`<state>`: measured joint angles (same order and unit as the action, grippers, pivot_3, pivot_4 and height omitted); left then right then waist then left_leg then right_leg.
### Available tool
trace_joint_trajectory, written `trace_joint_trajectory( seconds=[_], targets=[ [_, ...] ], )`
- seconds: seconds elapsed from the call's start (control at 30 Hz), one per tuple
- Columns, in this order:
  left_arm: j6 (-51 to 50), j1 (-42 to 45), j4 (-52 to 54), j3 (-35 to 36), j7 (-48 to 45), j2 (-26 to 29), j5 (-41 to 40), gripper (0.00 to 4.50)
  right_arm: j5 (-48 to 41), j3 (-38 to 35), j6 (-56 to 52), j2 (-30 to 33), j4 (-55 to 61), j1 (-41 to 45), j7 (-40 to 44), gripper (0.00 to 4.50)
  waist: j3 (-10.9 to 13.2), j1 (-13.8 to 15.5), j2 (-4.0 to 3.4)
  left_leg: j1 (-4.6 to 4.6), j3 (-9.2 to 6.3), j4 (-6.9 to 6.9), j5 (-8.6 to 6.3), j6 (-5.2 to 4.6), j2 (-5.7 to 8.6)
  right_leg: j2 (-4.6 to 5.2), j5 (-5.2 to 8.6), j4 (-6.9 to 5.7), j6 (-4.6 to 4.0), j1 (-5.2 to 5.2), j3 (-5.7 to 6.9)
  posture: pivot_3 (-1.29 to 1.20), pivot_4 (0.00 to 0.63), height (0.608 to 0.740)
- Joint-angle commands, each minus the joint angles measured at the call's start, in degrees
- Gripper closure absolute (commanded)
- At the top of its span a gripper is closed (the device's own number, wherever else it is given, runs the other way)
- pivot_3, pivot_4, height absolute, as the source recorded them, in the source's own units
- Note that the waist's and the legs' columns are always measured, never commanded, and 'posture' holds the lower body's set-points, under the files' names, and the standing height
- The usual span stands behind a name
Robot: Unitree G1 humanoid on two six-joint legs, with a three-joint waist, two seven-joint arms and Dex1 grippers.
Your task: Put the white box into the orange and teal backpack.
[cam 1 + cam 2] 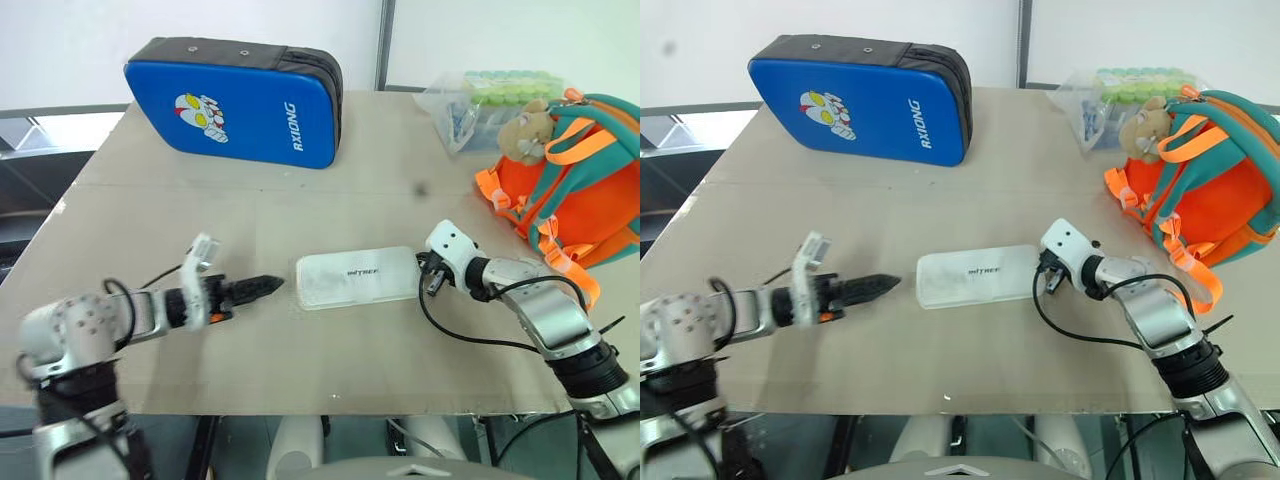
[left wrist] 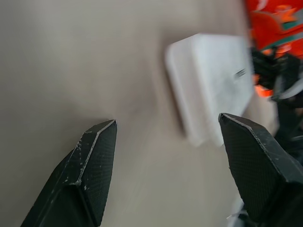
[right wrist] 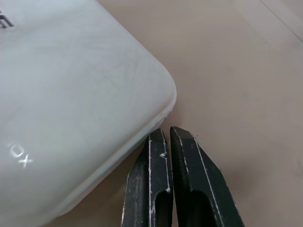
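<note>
I see the white box (image 1: 355, 277) lying flat on the table (image 1: 300, 180), near the middle of its front part, with the lid and its small dark lettering facing up. My left tool (image 2: 165, 137) is on the left side of the box, a little apart from its short end and pointing toward it; in the left wrist view its two black fingers (image 2: 90, 165) stand wide apart with only the table surface between them, so it is open and holds nothing. My right tool (image 3: 169, 135) is at the opposite short end of the box; in the right wrist view its two fingers are pressed together, closed on nothing, and their tips are just beside the rounded corner of the box, but I cannot tell if they touch it. The orange and teal backpack (image 1: 575, 190) stands at the right edge of the table, well apart from the box, with a tan plush animal (image 1: 527, 133) on its top. Behind the backpack is a clear plastic container (image 1: 480, 100) with green items. A blue padded case (image 1: 235, 105) with a cartoon figure lies at the far left part of the table.
</note>
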<state>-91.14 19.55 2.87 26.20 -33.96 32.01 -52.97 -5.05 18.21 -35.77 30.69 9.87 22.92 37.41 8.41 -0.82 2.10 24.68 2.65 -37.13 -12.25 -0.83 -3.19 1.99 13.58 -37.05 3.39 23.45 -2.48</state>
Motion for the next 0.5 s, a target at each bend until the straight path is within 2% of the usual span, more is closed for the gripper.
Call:
trace_joint_trajectory(
  seconds=[0.03, 0.2, 0.3, 0.33, 0.47, 0.5],
  targets=[
    [-1.3, 2.0, -0.7, -0.3, 1.8, -2.3, -0.4, 1.01, -0.1, 0.9, 0.1, -1.6, 1.4, 1.3, 1.1, 4.5, 0.0, -0.3, 0.0, 0.01, 0.02, 0.01, 0.0, 0.0, 0.0, -0.01, 0.0, -0.01, 0.0, 0.02, -0.02, 0.0, 0.15, 0.74],
    [-1.4, 2.9, 0.1, -1.8, 3.1, -6.5, -1.6, 1.01, 0.8, 3.1, 0.0, -4.9, 1.1, 2.3, 1.0, 4.5, 0.0, -0.2, 0.0, -0.03, -0.04, 0.09, 0.0, 0.0, -0.01, -0.03, 0.0, -0.06, -0.02, 0.04, -0.01, 0.0, 0.15, 0.74],
    [-1.3, 3.0, 0.4, 0.1, 4.4, -8.9, -1.6, 1.01, 1.3, 2.8, -0.2, -5.5, 1.2, 1.8, 0.7, 4.5, 0.0, 0.1, 0.0, -0.02, 0.0, 0.05, 0.0, 0.01, 0.01, 0.01, -0.01, -0.06, -0.01, 0.02, -0.02, 0.0, 0.15, 0.74],
    [-1.4, 2.8, 0.6, 0.5, 4.5, -9.1, -1.9, 1.53, 1.3, 2.3, -0.3, -5.5, 1.4, 1.4, 0.6, 4.5, 0.0, 0.1, 0.0, -0.02, 0.01, -0.01, 0.0, 0.0, 0.02, 0.03, -0.01, -0.06, -0.01, 0.01, -0.02, 0.0, 0.15, 0.74],
    [-1.4, 1.7, 2.8, 1.8, 4.5, -8.6, -3.4, 3.03, 0.0, -2.1, -2.3, -5.1, 3.7, -0.1, -0.6, 4.5, 0.0, 0.1, 0.05, 0.0, -0.03, -0.02, 0.0, 0.01, 0.02, 0.04, 0.0, -0.06, -0.01, 0.01, 0.01, 0.0, 0.15, 0.74],
    [-1.4, 1.7, 3.3, 2.5, 4.7, -8.6, -4.0, 3.25, -0.7, -3.5, -3.4, -4.5, 5.0, -0.5, -0.5, 4.5, 0.0, 0.1, 0.04, 0.0, -0.02, -0.01, 0.0, 0.01, 0.02, 0.04, -0.01, -0.06, -0.01, 0.01, 0.0, 0.0, 0.15, 0.74]
  ],
)
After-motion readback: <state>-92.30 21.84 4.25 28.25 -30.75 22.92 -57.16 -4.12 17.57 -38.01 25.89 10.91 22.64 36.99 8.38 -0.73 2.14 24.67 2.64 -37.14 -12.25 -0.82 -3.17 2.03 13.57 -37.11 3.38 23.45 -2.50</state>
